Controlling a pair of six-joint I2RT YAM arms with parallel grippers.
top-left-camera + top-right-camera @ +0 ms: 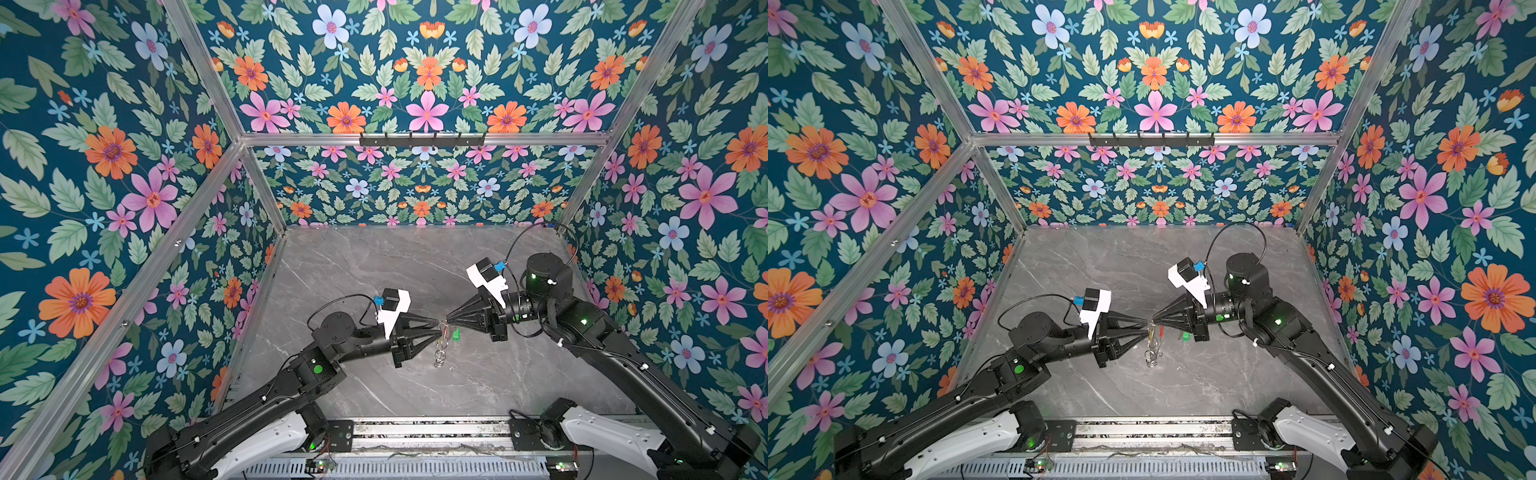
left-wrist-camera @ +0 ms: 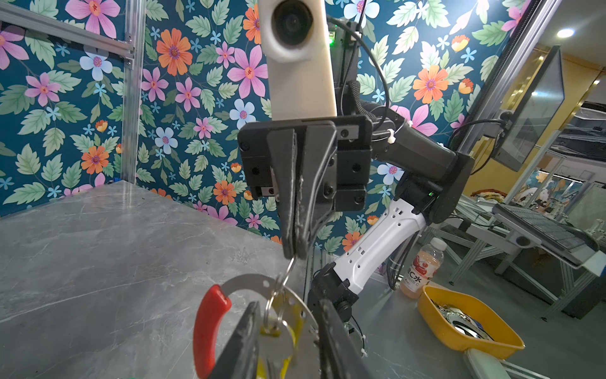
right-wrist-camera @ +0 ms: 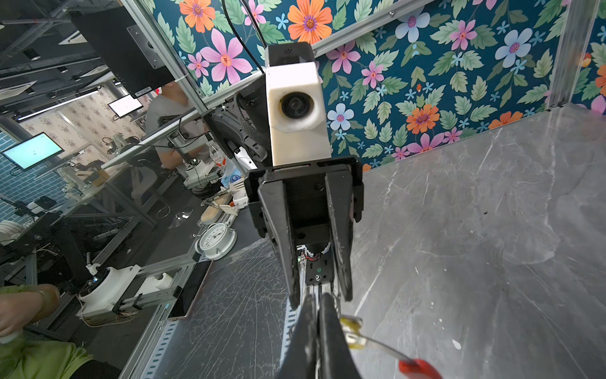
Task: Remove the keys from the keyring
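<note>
The keyring [image 2: 242, 283], a grey hoop with a red arc [image 2: 210, 328], hangs in the air between both grippers over the middle of the table. My right gripper [image 2: 295, 252] is shut on a thin silver split ring [image 2: 288, 267] threaded through the hoop's rim. A silver key with a yellow tag [image 2: 278, 338] dangles from that ring between the parted fingers of my left gripper [image 2: 288, 306], which is open around it. In both top views a key with a green tag [image 1: 457, 333] lies on the table under the right gripper. More split rings [image 1: 439, 358] hang from the hoop's low end.
The grey marble table [image 1: 374, 270] is walled in by floral panels on three sides. A black hook rail [image 1: 422, 139] sits high on the back wall. Off the table stand a yellow bin [image 2: 469, 325], a drink bottle [image 2: 421, 269] and a white clock [image 3: 216, 241].
</note>
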